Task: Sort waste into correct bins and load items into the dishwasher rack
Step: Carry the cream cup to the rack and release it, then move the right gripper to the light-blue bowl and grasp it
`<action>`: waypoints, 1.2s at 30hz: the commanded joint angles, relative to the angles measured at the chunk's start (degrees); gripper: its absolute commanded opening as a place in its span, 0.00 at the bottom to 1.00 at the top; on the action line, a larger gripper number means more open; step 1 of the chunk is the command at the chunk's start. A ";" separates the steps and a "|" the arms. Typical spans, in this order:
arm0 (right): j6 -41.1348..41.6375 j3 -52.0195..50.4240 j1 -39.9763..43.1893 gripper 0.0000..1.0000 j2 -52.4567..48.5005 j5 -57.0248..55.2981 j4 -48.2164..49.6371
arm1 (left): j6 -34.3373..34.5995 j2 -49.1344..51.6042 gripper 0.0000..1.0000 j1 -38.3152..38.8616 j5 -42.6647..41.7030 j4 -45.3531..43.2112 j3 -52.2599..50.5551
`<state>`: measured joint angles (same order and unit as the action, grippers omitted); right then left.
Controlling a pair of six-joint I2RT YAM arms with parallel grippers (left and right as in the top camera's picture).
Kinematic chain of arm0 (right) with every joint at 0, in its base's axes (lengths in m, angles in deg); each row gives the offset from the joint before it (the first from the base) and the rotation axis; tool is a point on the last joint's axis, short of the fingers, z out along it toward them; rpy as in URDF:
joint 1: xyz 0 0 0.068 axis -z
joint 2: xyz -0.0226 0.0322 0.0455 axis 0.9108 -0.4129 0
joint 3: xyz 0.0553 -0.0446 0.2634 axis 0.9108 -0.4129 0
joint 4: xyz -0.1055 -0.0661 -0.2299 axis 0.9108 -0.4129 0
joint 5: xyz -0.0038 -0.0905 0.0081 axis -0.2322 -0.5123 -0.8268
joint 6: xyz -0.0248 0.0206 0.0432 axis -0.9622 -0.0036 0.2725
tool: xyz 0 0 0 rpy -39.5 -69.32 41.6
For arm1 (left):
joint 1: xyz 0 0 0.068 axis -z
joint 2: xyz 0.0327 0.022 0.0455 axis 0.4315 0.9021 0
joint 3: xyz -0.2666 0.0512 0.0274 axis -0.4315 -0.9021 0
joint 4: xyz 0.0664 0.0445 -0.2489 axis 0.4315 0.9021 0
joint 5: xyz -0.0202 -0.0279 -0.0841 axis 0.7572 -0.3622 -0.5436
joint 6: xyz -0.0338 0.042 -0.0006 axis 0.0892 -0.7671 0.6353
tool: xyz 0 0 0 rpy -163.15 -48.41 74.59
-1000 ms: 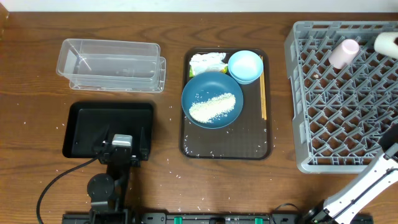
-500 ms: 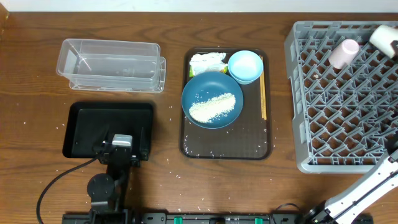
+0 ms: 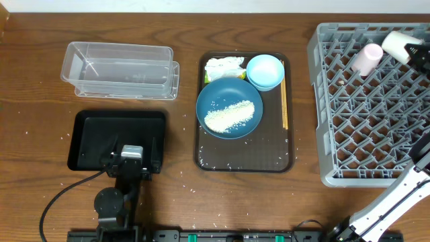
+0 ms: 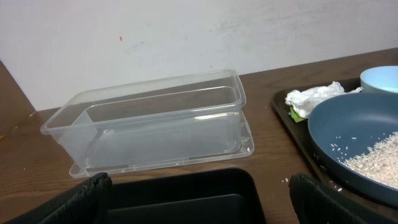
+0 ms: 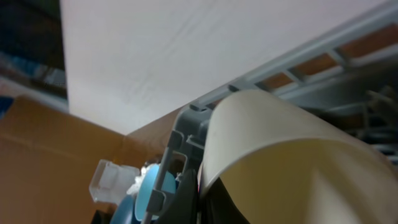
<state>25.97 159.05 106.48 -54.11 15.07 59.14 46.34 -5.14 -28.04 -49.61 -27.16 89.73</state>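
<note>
Nearest us, at 8 o'clock on the worktop (image 3: pixel 40 101), the left fingers (image 4: pixel 87 199) stand wide and empty over the black tray (image 3: pixel 87 134). At centre, the brown serving tray (image 3: pixel 242 158) carries the blue plate (image 3: pixel 211 97) with its rice (image 3: pixel 228 115). Beyond the plate sit the bowl (image 3: pixel 265 70) and the napkin (image 3: pixel 224 66), and the chopsticks (image 3: pixel 284 101) lie along the tray's 3 o'clock edge. The clear tub (image 3: pixel 119 46) sits at 10 o'clock. The rack (image 3: pixel 363 134) fills the 3 o'clock side.

At the rack's far corner, at 2 o'clock, the right fingers (image 3: pixel 422 60) are closed on the white cup (image 3: pixel 395 42). It hangs just beside the pink cup (image 3: pixel 368 58), which rests on the pegs.

Step in hand, as we judge it: seat the white cup.
- We choose a free cell clear of the pink cup.
- We lower slowly and keep the grip until the pegs carry the cup.
- We open only then, and lift straight up to avoid dragging either cup.

Against the earlier frame, the white cup has travelled from the rack's 3 o'clock edge toward 9 o'clock, closing on the pink cup. The pink cup has shifted slightly the same way; the left fingers and all other items are unmoved.
</note>
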 commanded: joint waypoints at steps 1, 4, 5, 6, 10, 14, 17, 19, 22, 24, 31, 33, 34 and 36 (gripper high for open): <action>3.74 -0.48 0.81 0.02 0.07 -2.49 -1.11 | -0.11 -0.11 0.93 -0.07 -0.79 1.90 -0.98; 3.67 -0.46 1.60 0.03 0.07 -6.14 -4.63 | -0.11 -0.11 0.93 -0.07 -0.79 1.92 -0.98; 3.65 -0.46 1.84 0.03 0.07 -7.56 -5.92 | -0.11 -0.11 0.93 -0.07 -0.79 1.92 -0.98; 3.19 -0.46 2.05 0.03 0.09 -8.96 -7.54 | -0.11 -0.11 0.93 -0.07 -0.79 1.90 -0.98; 1.27 -0.39 3.02 0.03 0.22 -10.34 -11.69 | -0.11 -0.11 0.93 -0.07 -0.79 1.90 -0.98; 1.31 -0.22 4.57 0.07 1.70 -10.82 -13.60 | -0.11 -0.11 0.93 -0.07 -0.79 1.90 -0.98; 1.27 -0.22 5.68 0.14 4.28 -14.86 -16.79 | -0.11 -0.11 0.93 -0.07 -0.79 1.90 -0.98; 0.83 -0.22 6.12 0.31 6.47 -18.53 -19.41 | -0.11 -0.11 0.93 -0.07 -0.79 1.92 -0.98; 0.87 -0.22 6.49 0.64 10.56 -25.09 -23.02 | -0.11 -0.11 0.93 -0.07 -0.79 1.90 -0.98; 0.92 -0.22 6.47 0.69 13.60 -28.65 -24.61 | -0.11 -0.11 0.93 -0.07 -0.79 1.90 -0.98; 3.54 -0.22 5.46 0.68 24.61 -35.39 -25.75 | -0.11 -0.11 0.93 -0.07 -0.79 1.90 -0.98; 3.76 -0.22 4.37 0.65 27.43 -37.13 -25.75 | -0.11 -0.11 0.93 -0.07 -0.79 1.90 -0.98; 3.78 -0.22 3.43 0.61 29.03 -38.40 -25.81 | -0.11 -0.11 0.93 -0.07 -0.79 1.90 -0.98; 3.74 -0.22 1.49 0.60 31.21 -40.22 -26.03 | -0.11 -0.11 0.93 -0.07 -0.79 1.90 -0.98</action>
<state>28.96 158.44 111.29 -25.63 -20.69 33.45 46.32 -5.14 -28.04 -49.61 -27.16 89.73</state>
